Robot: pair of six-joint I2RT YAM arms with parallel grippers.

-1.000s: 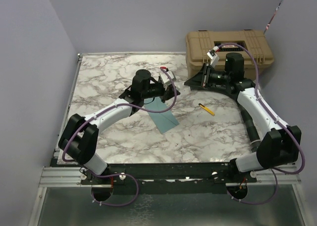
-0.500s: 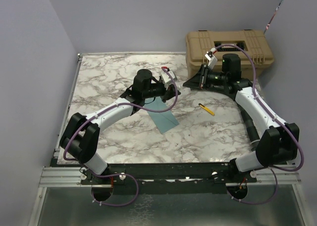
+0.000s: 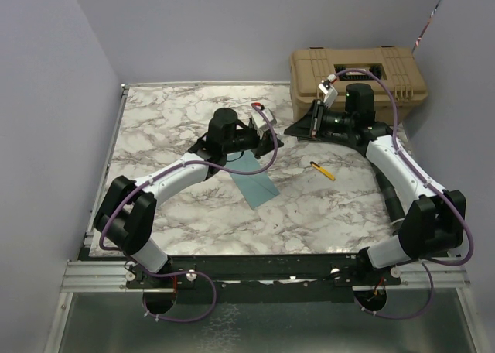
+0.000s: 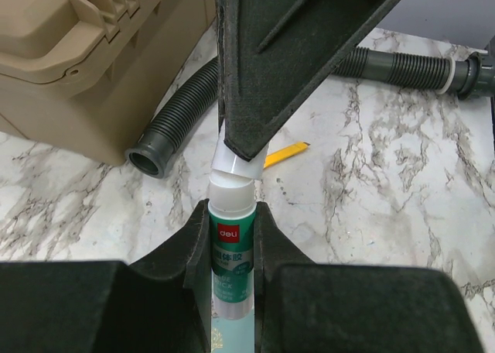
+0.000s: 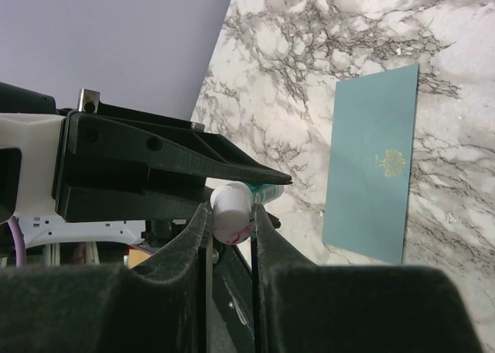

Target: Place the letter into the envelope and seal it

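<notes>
Now the left pincer [image 4: 232, 227] is clamped on the glue stick [image 4: 230, 256], and the right pincer [image 5: 232, 212] is clamped on its white cap [image 4: 234, 175]. Pull straight along the stick's axis while holding the body steady. The envelope [image 3: 256, 184] lies flat on the surface [image 3: 170, 121] just near of them; the letter is not visible.
</notes>
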